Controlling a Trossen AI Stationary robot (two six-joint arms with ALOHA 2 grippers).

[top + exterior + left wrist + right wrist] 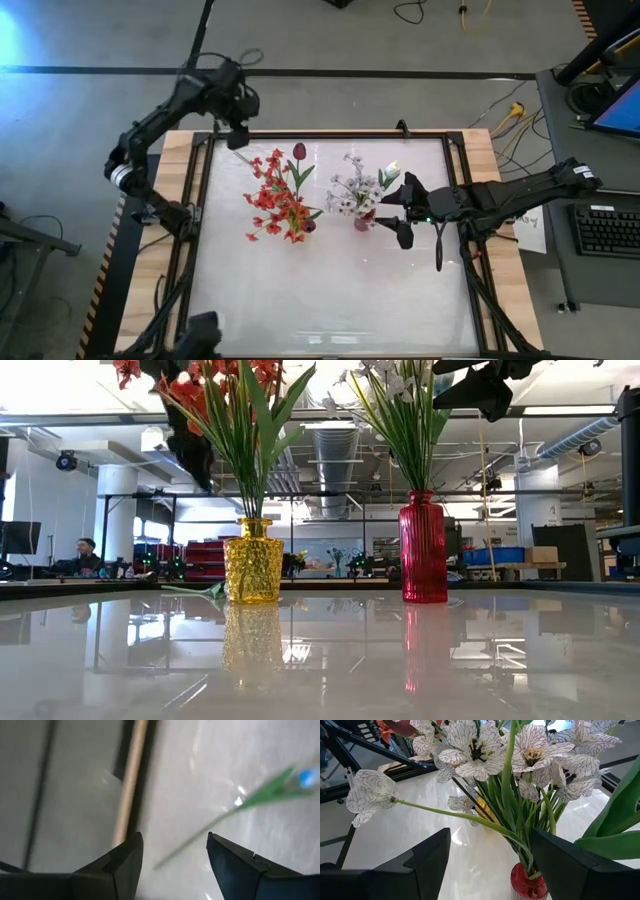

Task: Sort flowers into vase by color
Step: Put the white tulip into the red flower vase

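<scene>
Red vase [424, 550]: holds the white flowers [357, 188]; right of the yellow vase [252, 560], well apart.
Yellow vase: holds the red-orange sprays [276, 203] and a dark tulip [299, 152].
Loose flower: one green-stemmed flower [235, 807] lies flat on the table [330, 290] near the far left corner, under the left gripper.
Left gripper [172, 855]: above that stem, fingers apart, nothing between them; the stem end shows in the gap.
Right gripper [490, 855]: just beside the white bunch, fingers wide apart, holding nothing.
Handling: the stem looks thin, light and springy; the head looks soft and easily crushed. It would likely bend or slide on the glossy top.
Where to grip: mid-stem, across it, clear of the leaf and the head.
Risk: brushing the bunches could tip a narrow vase.
</scene>
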